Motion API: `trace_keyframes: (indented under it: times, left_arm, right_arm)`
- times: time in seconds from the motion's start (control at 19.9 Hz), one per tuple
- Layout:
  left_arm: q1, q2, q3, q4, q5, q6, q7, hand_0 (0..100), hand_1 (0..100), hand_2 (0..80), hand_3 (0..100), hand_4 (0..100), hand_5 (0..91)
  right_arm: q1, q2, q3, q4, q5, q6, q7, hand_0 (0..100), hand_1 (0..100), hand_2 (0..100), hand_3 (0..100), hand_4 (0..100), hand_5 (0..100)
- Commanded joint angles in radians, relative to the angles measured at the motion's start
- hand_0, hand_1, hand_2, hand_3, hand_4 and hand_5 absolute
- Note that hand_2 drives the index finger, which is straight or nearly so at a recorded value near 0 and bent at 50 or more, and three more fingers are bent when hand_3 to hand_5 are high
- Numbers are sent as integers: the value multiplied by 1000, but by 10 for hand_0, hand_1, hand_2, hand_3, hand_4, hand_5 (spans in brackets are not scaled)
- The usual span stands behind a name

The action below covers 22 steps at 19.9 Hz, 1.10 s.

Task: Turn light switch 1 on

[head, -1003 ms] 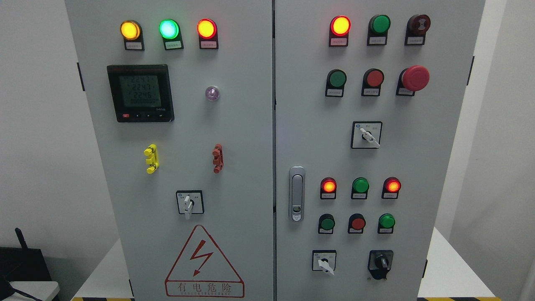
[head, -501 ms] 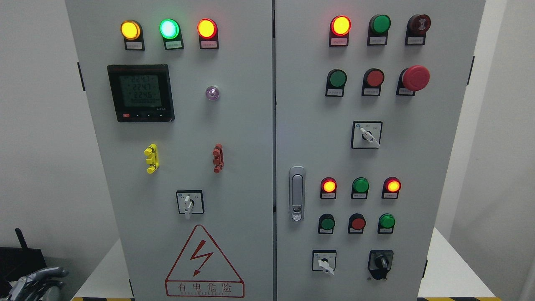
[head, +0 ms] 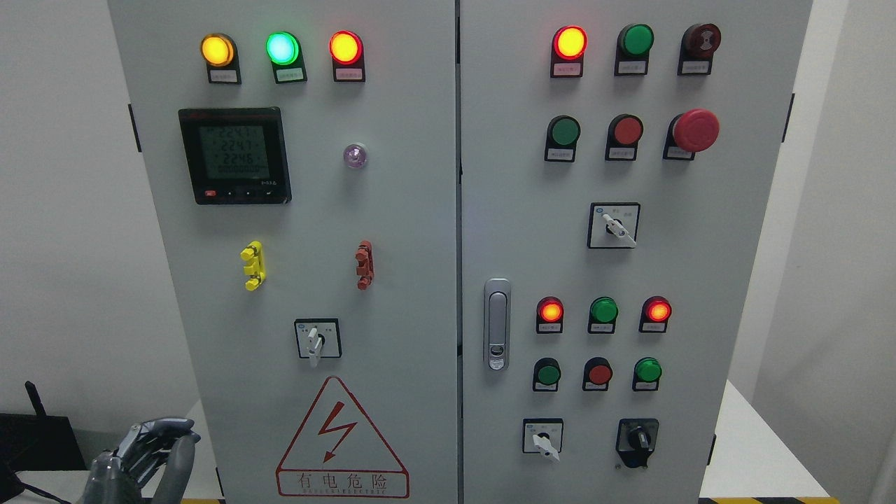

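Since 0.5 s ago the left hand [head: 143,458] has been raised further into the bottom-left corner; 1.0 s ago it was not seen at all. Its grey fingers [head: 159,428] are extended and loosely spread, w/ nothing held. It is seen just left of the cabinet's [head: 420,231] lower left edge, apart from it, below the left door's controls. No right hand is seen.

Nothing on the cabinet appears changed vs. the earlier frames. Which control is "light switch 1" cannot be told, as labels are too small to read. On the left door, a white-handled rotary switch [head: 316,340] is set at lower centre, handle pointing down, just above the red warning triangle [head: 341,441]. It is the control nearest the hand but is untouched.

Also on the left door: amber lamp [head: 217,50], green lamp [head: 283,48] and red lamp [head: 346,47] lit along the top; a digital meter [head: 234,155] below them w/ display on; a small clear lamp [head: 355,155] to its right; a yellow clip [head: 253,266] and a red clip [head: 364,265] at mid height.

On the right door, a silver latch handle [head: 497,324] is fitted near the left edge. A red mushroom stop button [head: 695,130] is seen upper right. Two more white-handled rotary switches are mounted, one at mid height [head: 614,226] and one at the bottom [head: 542,437], beside a black selector knob [head: 637,441].
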Motion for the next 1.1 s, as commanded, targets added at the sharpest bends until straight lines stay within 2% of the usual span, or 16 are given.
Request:
trace_keyframes:
  times: [0.0,0.1,0.2,0.55,0.75,0.9,1.05]
  left_arm:
    - [-66,-57,-155,-15,-64,57,21,46,441,489,659,688,625]
    - [-87,-76,-172,-15,-73,92,38,38,446,497,664,693,638]
    - [-116,-97,-189,-15,-108,141,59,35,453,504,672,701,643]
    - [-145,-142,-195,-15,-155,233,79,48,489,539,707,723,672]
    - [-147,-142,-209,-14,-178,290,114,57,491,549,712,732,681]
    - [-177,-146,-214,-14,-179,354,174,62,497,552,718,735,684]
    - [-185,-148,-223,-11,-181,377,190,66,501,553,721,737,685]
  right_arm:
    - [0,0,0,0,-18,-1,0,120,389,0,0,0,0]
    - [0,0,0,0,-17,-1,0,120,389,0,0,0,0]
    - [0,0,0,0,-17,-1,0,120,389,0,0,0,0]
    - [0,0,0,0,-17,-1,0,120,389,0,0,0,0]
    - [0,0,0,0,-17,-1,0,120,389,0,0,0,0]
    - [0,0,0,0,-17,-1,0,120,389,0,0,0,0]
    - [0,0,0,0,-17,-1,0,120,389,0,0,0,0]
